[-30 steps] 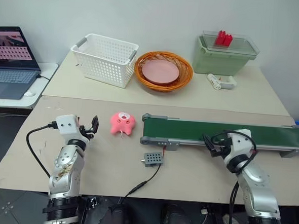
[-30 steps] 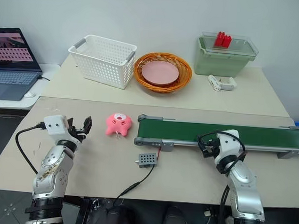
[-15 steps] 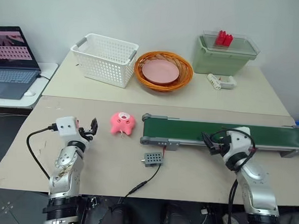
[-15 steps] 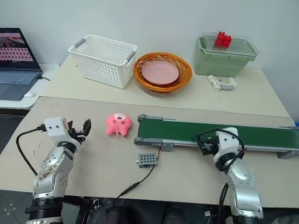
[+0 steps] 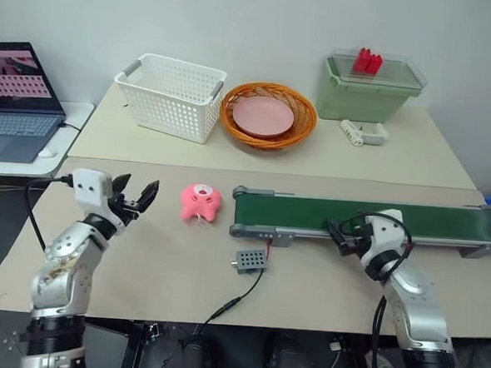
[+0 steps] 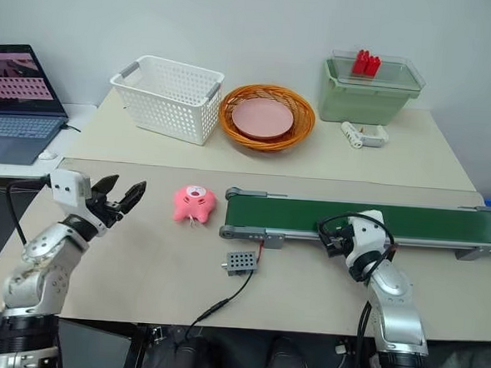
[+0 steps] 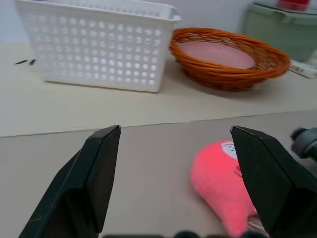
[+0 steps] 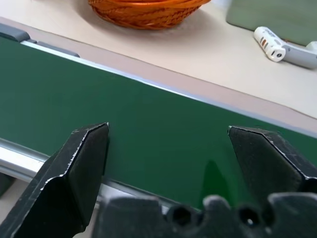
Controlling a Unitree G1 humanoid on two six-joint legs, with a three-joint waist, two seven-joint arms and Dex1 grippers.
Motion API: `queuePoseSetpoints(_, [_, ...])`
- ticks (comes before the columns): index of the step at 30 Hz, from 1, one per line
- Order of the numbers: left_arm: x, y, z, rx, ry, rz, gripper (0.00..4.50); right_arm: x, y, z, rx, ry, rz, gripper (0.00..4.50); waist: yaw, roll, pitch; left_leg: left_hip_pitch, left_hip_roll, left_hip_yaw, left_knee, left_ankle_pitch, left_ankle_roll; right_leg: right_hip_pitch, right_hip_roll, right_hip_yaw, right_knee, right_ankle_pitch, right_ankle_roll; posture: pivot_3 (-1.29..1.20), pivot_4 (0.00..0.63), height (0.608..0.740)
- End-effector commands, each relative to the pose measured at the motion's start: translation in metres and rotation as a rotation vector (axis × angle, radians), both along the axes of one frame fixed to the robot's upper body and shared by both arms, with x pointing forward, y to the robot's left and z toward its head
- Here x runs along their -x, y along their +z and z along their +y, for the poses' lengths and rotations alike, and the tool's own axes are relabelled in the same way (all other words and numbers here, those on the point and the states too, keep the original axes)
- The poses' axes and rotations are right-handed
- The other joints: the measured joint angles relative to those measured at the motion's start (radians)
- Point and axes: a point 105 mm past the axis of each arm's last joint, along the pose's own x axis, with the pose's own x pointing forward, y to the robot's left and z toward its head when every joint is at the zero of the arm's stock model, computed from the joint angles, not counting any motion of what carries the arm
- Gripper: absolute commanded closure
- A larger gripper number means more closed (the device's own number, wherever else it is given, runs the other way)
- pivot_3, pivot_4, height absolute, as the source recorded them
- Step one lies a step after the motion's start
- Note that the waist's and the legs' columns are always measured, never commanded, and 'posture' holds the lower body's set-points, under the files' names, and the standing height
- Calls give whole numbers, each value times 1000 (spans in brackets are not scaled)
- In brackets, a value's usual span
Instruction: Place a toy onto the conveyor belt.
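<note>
The pink plush toy (image 5: 200, 202) lies on the table just left of the conveyor belt (image 5: 368, 218), a long dark green belt in a grey frame. My left gripper (image 5: 136, 198) is open and hangs above the table a short way left of the toy, pointing toward it with nothing between its fingers. Through the left wrist view the toy (image 7: 223, 178) lies ahead, nearer one finger. My right gripper (image 5: 341, 237) is open at the belt's near edge, and the right wrist view looks onto the green belt (image 8: 148, 134).
On the far table stand a white basket (image 5: 171, 95), an orange wicker bowl with a pink plate (image 5: 266, 115) and a green lidded bin (image 5: 370, 85). A small grey box (image 5: 252, 260) with a cable lies in front of the belt. A laptop (image 5: 17, 95) sits at far left.
My left arm has swung outward to the left and risen, so its gripper now points at the toy from farther left. The right arm has stayed put.
</note>
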Motion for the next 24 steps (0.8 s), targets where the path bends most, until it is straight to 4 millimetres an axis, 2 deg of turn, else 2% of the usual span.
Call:
queuePoseSetpoints(1, [-2, 15, -15, -25, -167, -9, 707, -4, 17, 2, 7, 12, -71, 0, -1, 0, 0, 0, 0, 0, 0, 0, 0, 0, 0, 0, 0, 0, 0, 0, 150, 740])
queuePoseSetpoints(6, [-12, 8, -24, -32, -287, 64, 707, -5, 20, 4, 12, 28, -85, 0, -4, 0, 0, 0, 0, 0, -1, 1, -1, 0, 1, 0, 0, 0, 0, 0, 150, 740])
queuePoseSetpoints(9, [-26, 0, -25, -47, -319, 110, 707, -3, 37, 14, 32, 129, -115, 0, -5, 0, 0, 0, 0, 1, -1, 1, -2, 0, 2, 0, 0, 0, 0, 0, 150, 740])
queuePoseSetpoints(11, [-31, -3, -28, -45, -341, 123, 707, 2, 50, 29, 59, 251, -143, 0, -8, 0, 0, 0, -1, 1, -1, 1, -2, 0, 2, 0, 0, 0, 1, 0, 150, 740])
queuePoseSetpoints(14, [-40, -5, -33, -26, -363, 138, 707, 20, 73, 66, 116, 538, -170, 0, -16, 0, 0, 0, 0, 1, -1, 1, -2, 0, 2, 0, -1, 0, 1, 0, 150, 740])
queuePoseSetpoints(17, [-45, -7, -39, -32, -389, 144, 707, 37, 82, 92, 170, 767, -148, 0, -20, 0, 0, 1, 0, 0, -1, 2, -2, 0, 3, 0, -1, 0, 1, 0, 150, 740])
queuePoseSetpoints(21, [-49, -8, -45, -30, -408, 147, 707, 54, 88, 115, 234, 980, -119, 0, -20, 0, 0, 0, 0, 0, -1, 1, -2, 1, 3, 0, -1, 0, 0, 0, 150, 740])
queuePoseSetpoints(24, [-49, -8, -46, -30, -417, 148, 707, 60, 87, 122, 265, 1080, -93, 0, -19, -1, 0, 0, 0, 0, 0, 1, -1, 1, 2, 0, -1, 0, 0, 0, 150, 740])
